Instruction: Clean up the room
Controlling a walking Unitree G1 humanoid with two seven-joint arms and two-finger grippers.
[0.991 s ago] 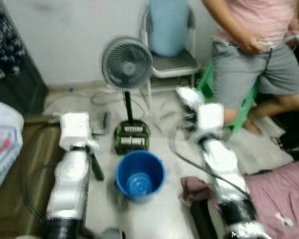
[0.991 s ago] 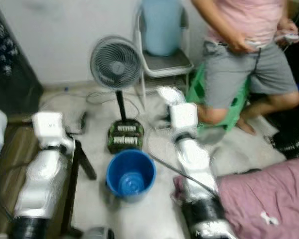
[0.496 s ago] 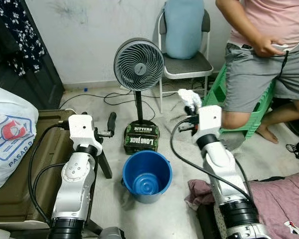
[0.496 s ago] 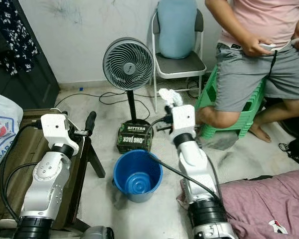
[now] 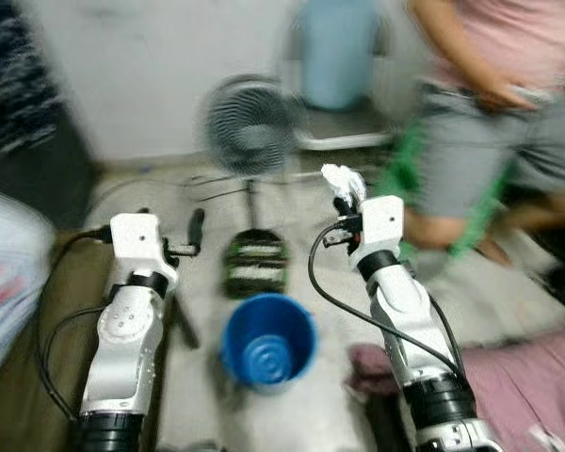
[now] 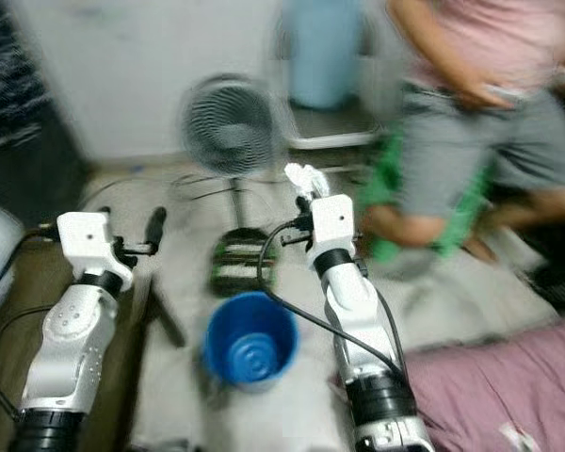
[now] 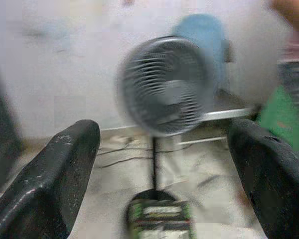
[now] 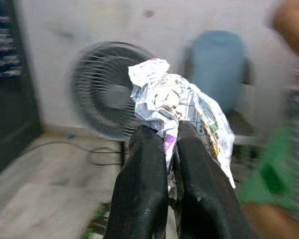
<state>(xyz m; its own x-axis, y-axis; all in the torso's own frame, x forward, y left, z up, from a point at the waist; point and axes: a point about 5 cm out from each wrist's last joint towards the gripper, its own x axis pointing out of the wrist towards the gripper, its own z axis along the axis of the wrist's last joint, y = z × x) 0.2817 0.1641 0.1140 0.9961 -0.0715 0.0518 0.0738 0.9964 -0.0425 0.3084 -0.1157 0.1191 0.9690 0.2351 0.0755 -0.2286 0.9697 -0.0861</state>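
Left of the blue bucket (image 5: 268, 342), the left gripper (image 7: 159, 174) hangs with jaws spread wide. Right of the bucket and above it, the right gripper (image 8: 164, 149) pinches a crumpled printed wrapper (image 8: 177, 107); its print is too blurred to read.

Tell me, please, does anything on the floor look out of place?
Yes. Pink crumpled cloth lies over a dark raised object right of the blue bucket, and cables trail loosely behind the fan.
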